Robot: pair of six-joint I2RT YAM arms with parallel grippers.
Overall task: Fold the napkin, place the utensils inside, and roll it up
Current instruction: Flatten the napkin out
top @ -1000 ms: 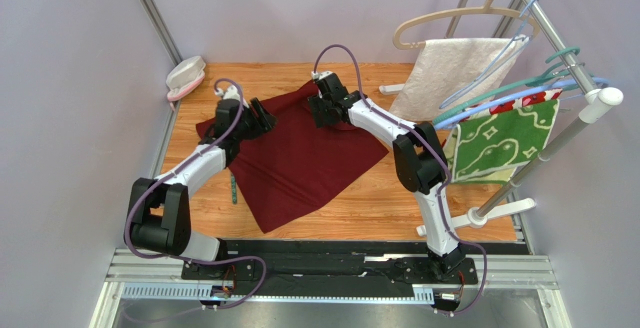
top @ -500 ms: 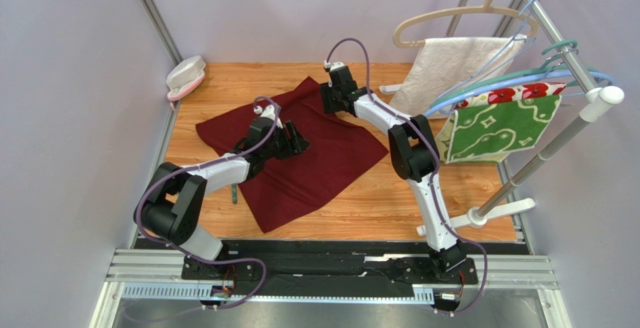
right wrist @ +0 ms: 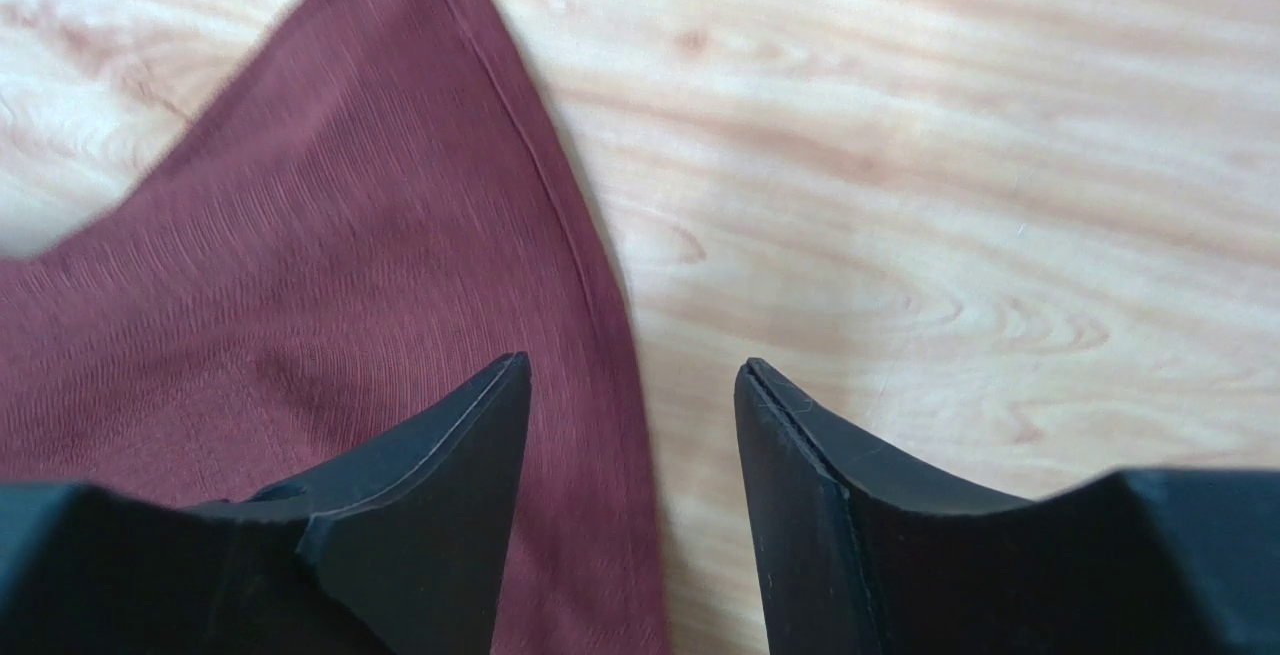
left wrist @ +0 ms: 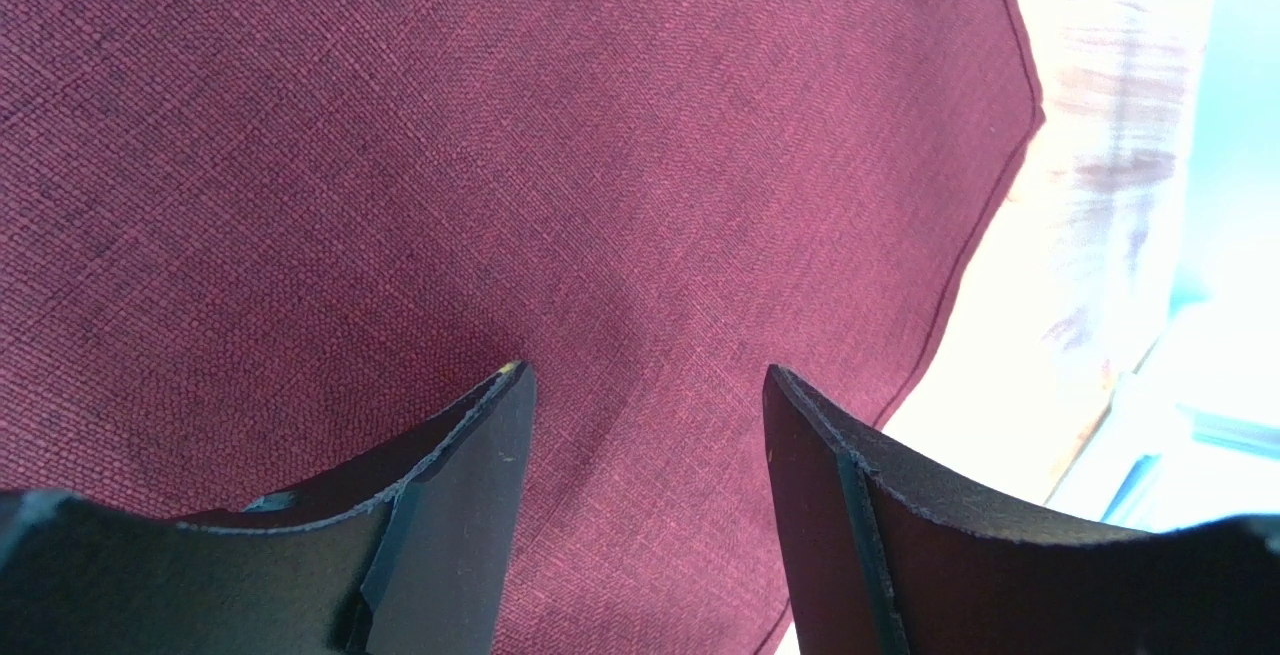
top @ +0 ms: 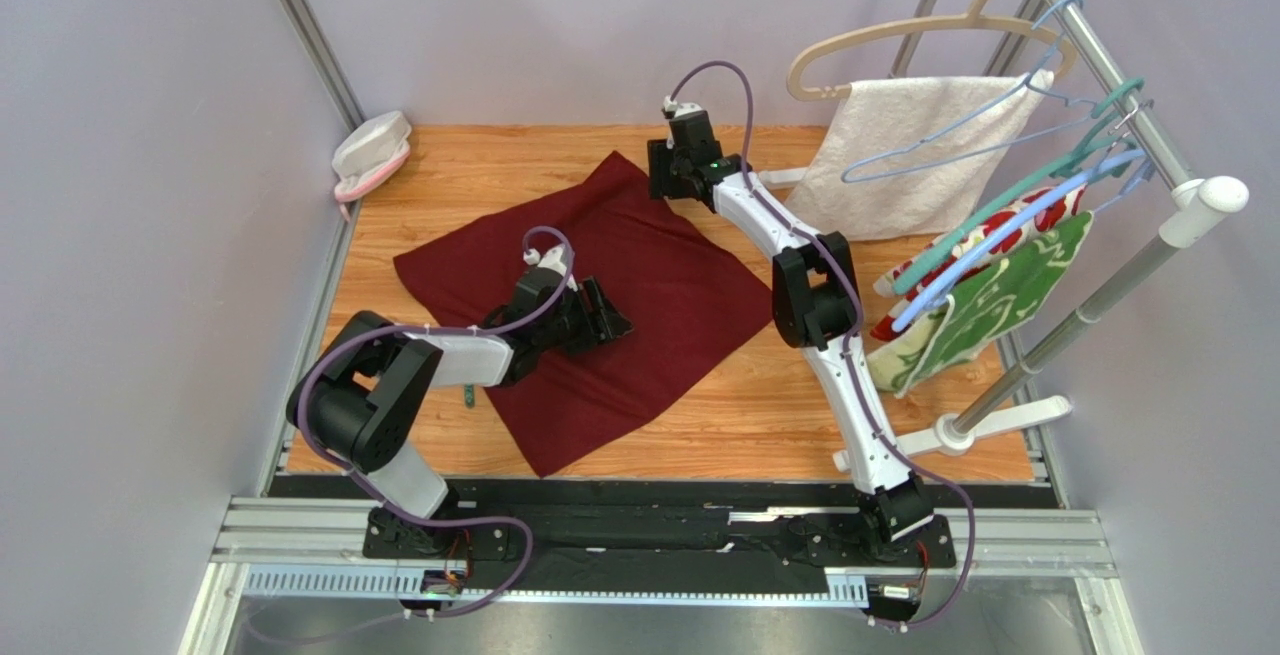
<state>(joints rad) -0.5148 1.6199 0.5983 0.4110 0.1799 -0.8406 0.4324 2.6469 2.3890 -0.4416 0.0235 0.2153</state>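
Compared with 1 second ago, the napkin [top: 661,288] is no more lifted at its far corners. It lies spread flat as a diamond on the desk [top: 781,400], left of the middle, with 1 corner toward the far edge, 1 toward the near edge and 1 toward the left edge.

The left arm has moved from the far-left corner of the cloth to its middle. The left pincer [top: 609,322] is now low over the maroon fabric and released. In the left wrist view its 2 fingers [left wrist: 451,475] stand apart with only cloth between them, and I cannot tell if the tips touch it.

The right arm has stretched further to the far edge of the desk. The right pincer [top: 673,175] is at the far corner of the napkin, also released and grasping nothing. In the right wrist view 1 finger is over the hem of the cloth and the other over bare wood.

A teal-green utensil [top: 469,393] lies just beside the left hem of the napkin, partly hidden under the left arm.

At the right edge, the rack [top: 1120,273] carries a white towel [top: 902,160] and a green cloth [top: 984,310]. The green cloth has swung and now hangs tilted.
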